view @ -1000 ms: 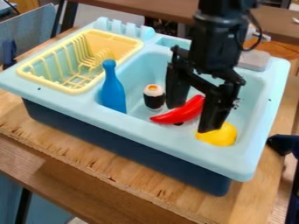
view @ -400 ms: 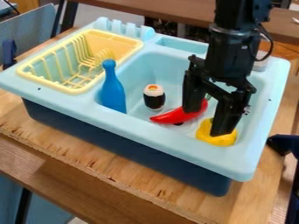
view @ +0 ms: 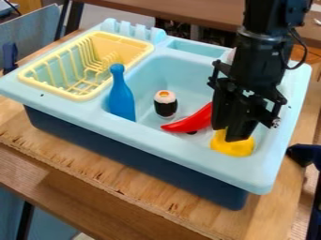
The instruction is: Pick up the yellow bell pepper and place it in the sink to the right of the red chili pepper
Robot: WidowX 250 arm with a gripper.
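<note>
Yellow rounded toy is sitting under the gripper, probably feeling light, stiff, slightly slippery; sides are offering best hold. Can't tell if gripper is clamping.

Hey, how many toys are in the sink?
4: blue bottle by the yellow rack, sushi roll near the middle, red pepper in front of it, yellow toy by the gripper. The gripper may hide more.

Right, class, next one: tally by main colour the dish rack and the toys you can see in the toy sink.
Red: 1 (chili pepper)
Blue: 1 (bottle)
Yellow: 2 (dish rack, partly hidden yellow toy)
Black and white with an orange centre: 1 (sushi roll)
Total: 5
</note>
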